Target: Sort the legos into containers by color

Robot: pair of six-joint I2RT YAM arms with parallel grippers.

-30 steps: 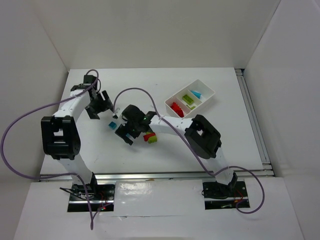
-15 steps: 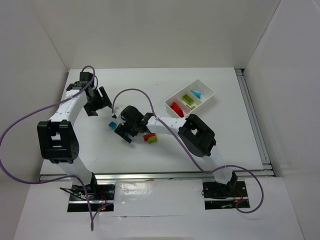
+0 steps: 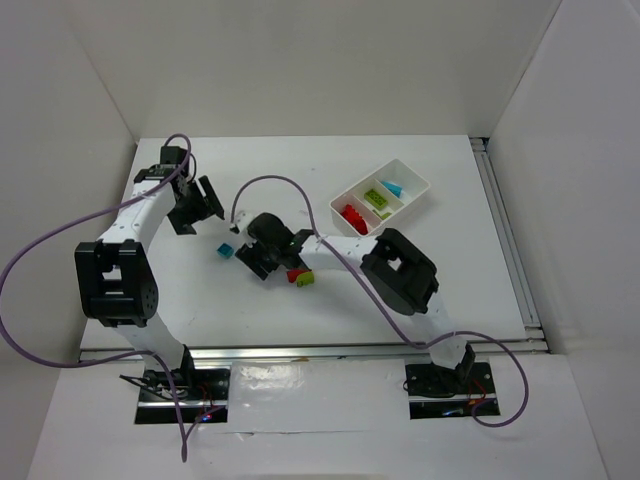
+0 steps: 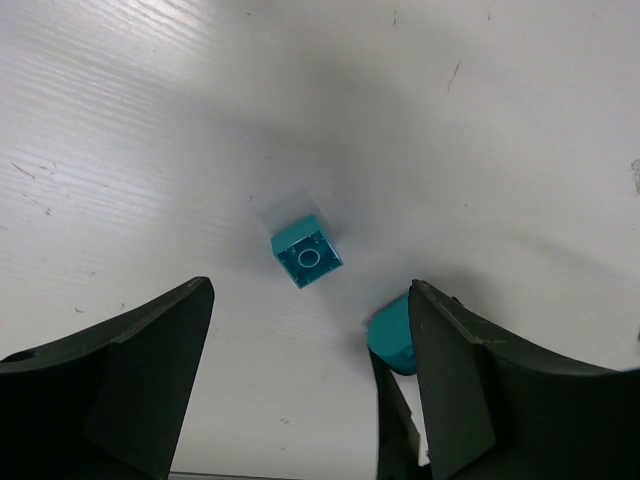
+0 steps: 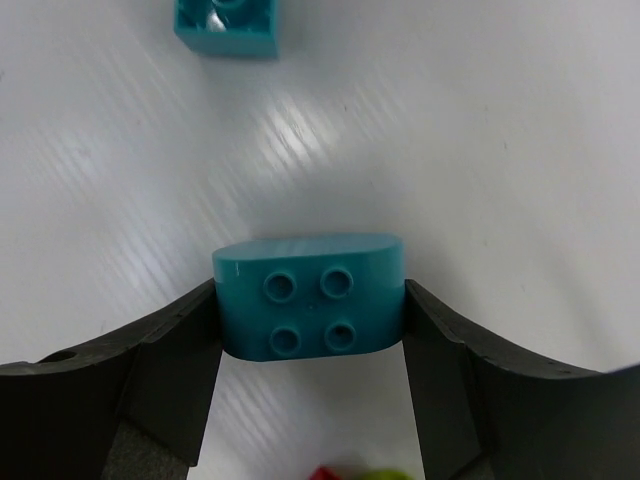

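Grips a rounded cyan brick (image 5: 310,292) in the right claw (image 5: 310,300), fingers shut snug against its two ends, long axis running finger to finger, studs toward the camera. Sits mid-frame in the top view; resting on the table (image 3: 450,270) or just off it, cannot tell. Probably calls for a carry toward the upper right, where the white tray (image 3: 415,180) lies well apart, with cyan in its far compartment. Hangs the left claw (image 4: 310,300) wide open and empty over a small cyan brick (image 4: 306,253).
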